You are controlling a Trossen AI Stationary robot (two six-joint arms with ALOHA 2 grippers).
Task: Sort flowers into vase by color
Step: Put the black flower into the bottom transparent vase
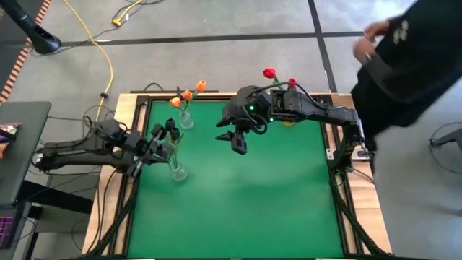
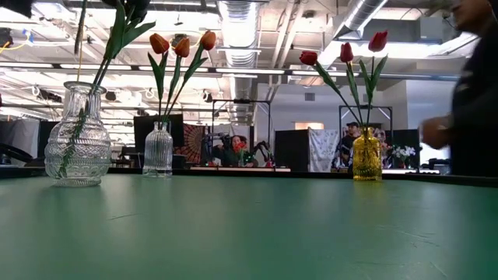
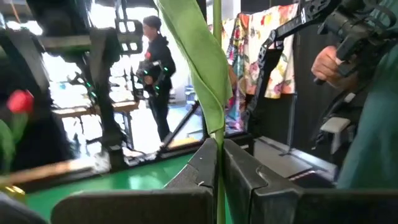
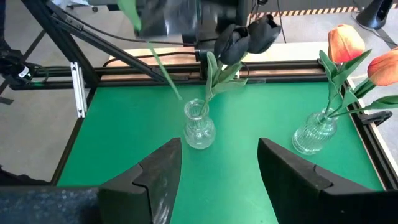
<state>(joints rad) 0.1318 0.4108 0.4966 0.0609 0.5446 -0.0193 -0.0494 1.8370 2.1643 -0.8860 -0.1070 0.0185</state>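
Glass vases (image 2: 77, 136) hold three orange tulips (image 2: 181, 45), three red (image 2: 345, 53); left gripper (image 3: 219, 168) pinches a stem (image 3: 217, 62); right gripper (image 4: 219, 168) spread, empty.

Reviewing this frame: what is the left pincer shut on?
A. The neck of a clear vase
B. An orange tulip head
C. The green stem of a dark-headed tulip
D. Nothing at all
C: in the left wrist view the left pincer pinches a thin green stem, and the right wrist view shows dark tulip heads above the clear vase.
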